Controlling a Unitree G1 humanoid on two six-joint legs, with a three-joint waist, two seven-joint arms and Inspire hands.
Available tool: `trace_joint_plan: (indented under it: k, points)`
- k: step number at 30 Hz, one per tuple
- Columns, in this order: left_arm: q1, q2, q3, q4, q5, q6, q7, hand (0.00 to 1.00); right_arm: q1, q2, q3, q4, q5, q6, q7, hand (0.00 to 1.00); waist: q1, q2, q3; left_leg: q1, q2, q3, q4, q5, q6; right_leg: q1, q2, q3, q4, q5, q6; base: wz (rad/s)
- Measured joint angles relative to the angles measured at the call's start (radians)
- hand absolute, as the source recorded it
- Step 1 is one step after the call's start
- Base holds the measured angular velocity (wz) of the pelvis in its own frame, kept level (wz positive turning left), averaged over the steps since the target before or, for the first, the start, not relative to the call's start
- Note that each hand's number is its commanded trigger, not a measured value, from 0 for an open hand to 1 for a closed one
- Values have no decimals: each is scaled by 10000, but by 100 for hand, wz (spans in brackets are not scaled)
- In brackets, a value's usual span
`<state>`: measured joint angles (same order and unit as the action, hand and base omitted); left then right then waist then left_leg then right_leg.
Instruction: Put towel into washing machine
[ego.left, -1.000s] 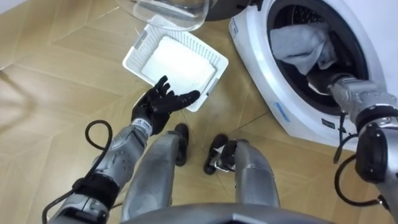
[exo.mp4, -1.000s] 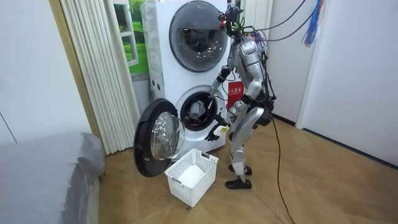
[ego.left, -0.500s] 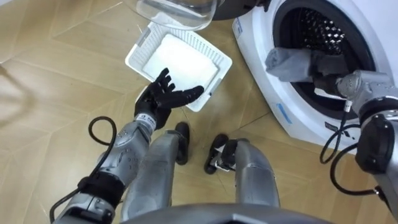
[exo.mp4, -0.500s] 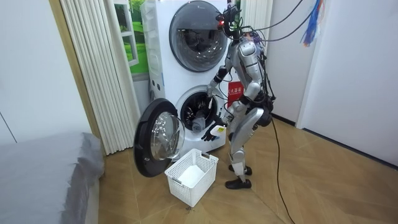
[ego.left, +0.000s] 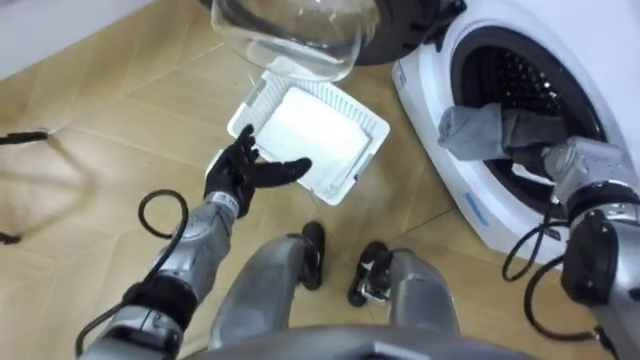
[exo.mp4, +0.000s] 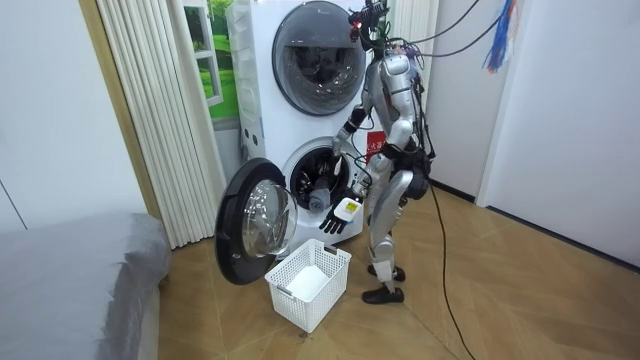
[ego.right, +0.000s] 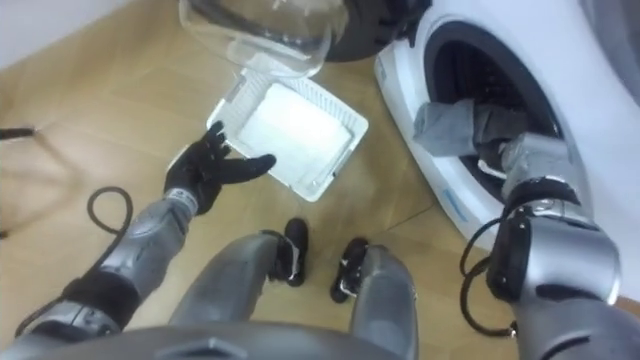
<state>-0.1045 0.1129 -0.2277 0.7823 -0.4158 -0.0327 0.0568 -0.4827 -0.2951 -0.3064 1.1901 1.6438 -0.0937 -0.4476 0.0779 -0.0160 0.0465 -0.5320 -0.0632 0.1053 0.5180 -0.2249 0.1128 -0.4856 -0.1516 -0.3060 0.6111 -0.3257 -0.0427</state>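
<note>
- The left hand, black and matte, hovers low over the floor with its fingers spread and nearly straight, and it holds nothing.
- The floor is warm wooden parquet laid in a herringbone of slanting planks.
- At one o'clock of that hand, just beside its fingertips, stands a white plastic basket. It is rectangular, with perforated lattice walls and a pale flat bottom.
- At three o'clock of the basket, the right hand reaches into the mouth of the washing machine. Its fingers are buried among cloth, so I cannot tell whether they grip.
- The towel, soft grey and crumpled into thick folds, lies inside the opening against that hand, bunched on the lower lip of the round port.
- Behind it the drum is dark metal dotted with small holes, ringed by the glossy white front.
- At twelve o'clock of the basket hangs the open door, a clear domed glass bowl in a dark round frame.
</note>
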Motion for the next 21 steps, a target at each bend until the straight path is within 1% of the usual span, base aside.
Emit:
trace_joint_plan:
  k: [1, 2, 3, 4, 5, 6, 7, 8, 9, 10, 11, 12, 13, 14, 15, 16, 17, 18, 19, 20, 21]
  points:
    - [44, 23, 49, 102, 191, -4, 9, 0, 155, 16, 0, -13, -1, 0, 46, 0, 2, 9, -11, 116, -1, 1, -77, 3, -4, 115, 18, -2, -89, 8, 13, 0]
    - [247, 97, 141, 345, 750, -68, 0, 0, 590, 124, 3, -78, -150, -26, 207, 0, 12, 66, -47, 334, 15, 16, -185, 3, -6, 370, 82, 2, -319, 41, 57, -4]
    - [408, 198, 264, 664, 1209, -129, 10, 0, 1145, 327, 7, -215, -359, -141, 472, 0, -1, 134, -99, 624, 47, 15, -290, 4, -6, 756, 196, 26, -676, 108, 108, -7]
    - [510, 259, 336, 756, 1357, -135, 26, 0, 1414, 404, 7, -279, -378, -177, 591, 0, -8, 146, -124, 807, 49, 16, -399, 3, -6, 948, 232, 53, -832, 135, 129, -13]
    - [883, 389, 507, 862, 1513, -170, 47, 0, 1960, 443, 26, -373, -391, -168, 759, 0, -17, 198, -189, 1171, 51, 14, -649, 4, -6, 1325, 313, 84, -1157, 214, 176, -16]
    - [1147, 483, 728, 1056, 1753, -252, 72, 0, 2424, 460, 118, -437, -475, -113, 1078, 0, -33, 250, -228, 1566, 36, 16, -924, 9, -14, 1698, 357, 107, -1469, 265, 211, -15]
    - [1260, 516, 822, 1212, 1917, -269, 118, 0, 2601, 479, 118, -403, -513, -102, 1240, 0, -43, 282, -249, 1777, 24, 15, -1090, 14, -23, 1899, 382, 131, -1625, 285, 239, -6]
    - [1555, 578, 997, 1465, 2185, -304, 239, 0, 2951, 571, 120, -358, -671, -36, 1559, 0, -170, 345, -301, 2235, 12, 15, -1421, 24, -38, 2334, 482, 223, -1951, 361, 313, -6]
    - [1874, 644, 1220, 1653, 2351, -391, 320, 0, 3319, 751, 131, -411, -881, -10, 1829, 0, -214, 320, -338, 2698, 1, 18, -1782, 42, -68, 2691, 538, 382, -2226, 426, 342, -6]
    - [2043, 646, 1404, 1689, 2492, -409, 348, 0, 3533, 843, 129, -434, -1064, -10, 1937, 0, -219, 295, -358, 2908, -2, 18, -1918, 44, -71, 2891, 580, 423, -2368, 452, 362, -12]
    - [2351, 642, 1732, 1691, 2848, -457, 420, 0, 3964, 1025, 218, -322, -1661, -3, 2270, 0, -246, 221, -399, 3271, -7, 18, -2146, 59, -95, 3254, 645, 493, -2654, 510, 387, 0]
    - [2615, 637, 1958, 1755, 3115, -552, 449, 0, 4303, 1142, 408, -156, -2338, 1, 2592, 0, -393, 154, -440, 3529, -20, 13, -2264, 65, -105, 3566, 672, 575, -2889, 539, 412, 4]
    - [2712, 617, 2089, 1827, 3276, -569, 460, 0, 4454, 1174, 500, -93, -2791, 1, 2747, 0, -495, 130, -445, 3627, -25, 12, -2308, 65, -105, 3682, 676, 565, -2975, 542, 419, 5]
    - [2861, 571, 2340, 1929, 3561, -568, 492, 0, 4796, 1232, 543, 0, -3939, 2, 3066, 0, -581, 66, -472, 3785, -29, 10, -2395, 65, -105, 3862, 693, 569, -3113, 572, 441, 0]
    - [2943, 564, 2432, 1933, 3718, -569, 494, 0, 4929, 1240, 561, 83, -4498, -2, 3194, 0, -616, 42, -483, 3872, -24, 8, -2463, 65, -105, 3979, 717, 568, -3223, 603, 443, -10]
    - [3116, 564, 2556, 1937, 3947, -578, 520, 0, 5249, 1239, 647, 133, -5403, -18, 3323, 0, -699, -8, -501, 4051, -9, 23, -2563, 65, -106, 4190, 776, 626, -3447, 678, 444, -14]
    - [3283, 565, 2656, 1940, 4108, -587, 616, 0, 5597, 1210, 917, 95, -6401, -37, 3445, 15, -752, -74, -517, 4237, 4, 31, -2662, 65, -106, 4387, 835, 723, -3634, 742, 447, -26]
    - [3397, 570, 2684, 1945, 4118, -610, 718, 0, 5852, 1192, 1129, 90, -7523, -51, 3526, 33, -725, -136, -536, 4407, 21, 50, -2682, 65, -106, 4555, 878, 861, -3768, 805, 440, -30]
    - [3458, 570, 2697, 1954, 4119, -611, 728, 0, 5977, 1172, 1260, 95, -8066, -47, 3567, 46, -722, -146, -541, 4477, 31, 49, -2683, 65, -107, 4630, 894, 922, -3814, 838, 440, -39]
    - [3525, 571, 2703, 2051, 4116, -615, 728, 0, 6162, 1159, 1401, 111, -8982, -45, 3641, 22, -747, -151, -545, 4645, 44, 35, -2727, 64, -107, 4802, 946, 1019, -3962, 902, 432, -43]
    - [3519, 575, 2706, 2203, 4120, -610, 728, 0, 6258, 1116, 1673, 173, -9981, -28, 3661, 9, -765, -140, -540, 4813, 71, 33, -2882, 51, -131, 4925, 987, 1133, -4018, 932, 410, -39]
